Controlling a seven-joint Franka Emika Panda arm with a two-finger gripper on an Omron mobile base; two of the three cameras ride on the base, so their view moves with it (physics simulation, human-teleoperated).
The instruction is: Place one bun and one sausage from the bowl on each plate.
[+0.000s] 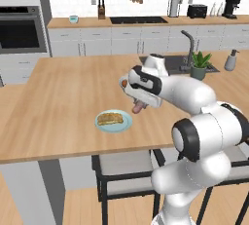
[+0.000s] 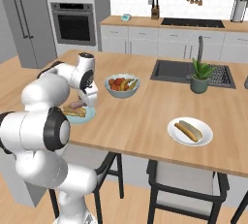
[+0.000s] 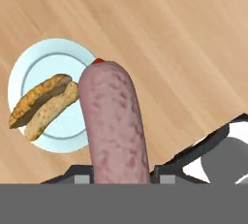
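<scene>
My gripper is shut on a pinkish sausage, which hangs above the wooden counter just beside the pale blue-green plate. A split golden bun lies on that plate, also seen as the bun on the plate in the hand view, left of the sausage. At the right of the island stands the white plate, with a bun on it. The dark wooden bowl is out of view.
A pale blue-grey bowl of fruit sits behind the blue-green plate. A potted plant and the sink are farther right. Stools stand under the island's front edge.
</scene>
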